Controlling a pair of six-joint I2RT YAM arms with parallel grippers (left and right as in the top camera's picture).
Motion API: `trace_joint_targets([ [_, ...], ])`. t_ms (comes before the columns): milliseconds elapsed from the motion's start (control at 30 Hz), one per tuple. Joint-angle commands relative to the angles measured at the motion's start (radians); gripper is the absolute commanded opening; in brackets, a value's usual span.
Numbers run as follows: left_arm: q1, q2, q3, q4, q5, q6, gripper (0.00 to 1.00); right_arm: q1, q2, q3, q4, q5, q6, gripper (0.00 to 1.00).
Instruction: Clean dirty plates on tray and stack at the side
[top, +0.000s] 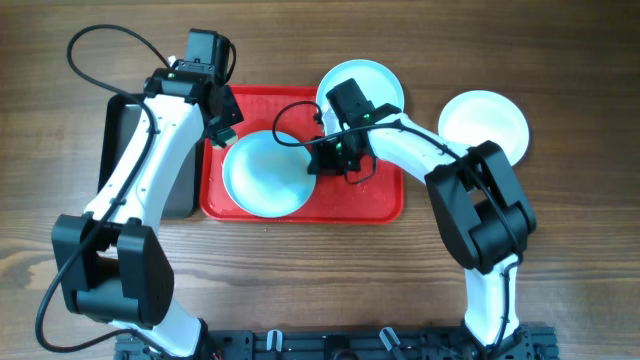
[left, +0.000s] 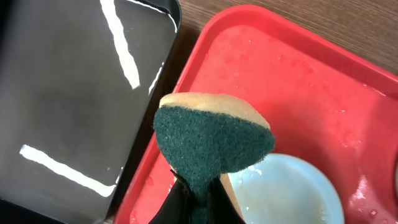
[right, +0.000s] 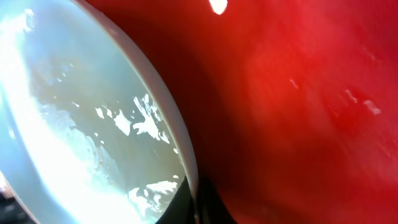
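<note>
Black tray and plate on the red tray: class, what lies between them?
Overhead, the left gripper holding a green sponge, above the red tray's edge beside the plate.

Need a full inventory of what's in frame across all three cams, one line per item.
plates: 3, pale aqua-white; one on the tray, one at its far right corner, one on the table to the right
tray: 1, red, wet, table centre
black tray: 1, black, just left of the red one
sponge: 1, green pad on yellow, over the tray's left edge
table: 1, brown wood
arms: 2, white and black, either side of the tray
left pincer: shut on the sponge
right pincer: gripping the rim of the plate on the tray
</note>
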Motion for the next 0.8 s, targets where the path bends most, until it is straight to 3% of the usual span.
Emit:
trace_joint_targets([
  [0,0.005,-0.005,0.010,0.001,0.047,0.007,0.04,0.031,-0.145,-0.016,-0.074,0.237,-0.051,0.04],
  [300,0.008,0.008,-0.018,0.010,0.048,-0.026,0.04,0.248,-0.400,-0.016,-0.208,1.025,-0.043,0.04],
  [633,0.008,0.008,-0.034,0.008,0.048,-0.027,0.04,0.433,-0.416,-0.016,-0.227,1.660,-0.044,0.04],
  [767,0.008,0.008,-0.034,0.008,0.048,-0.027,0.04,0.478,-0.416,-0.016,-0.227,1.831,-0.047,0.04],
])
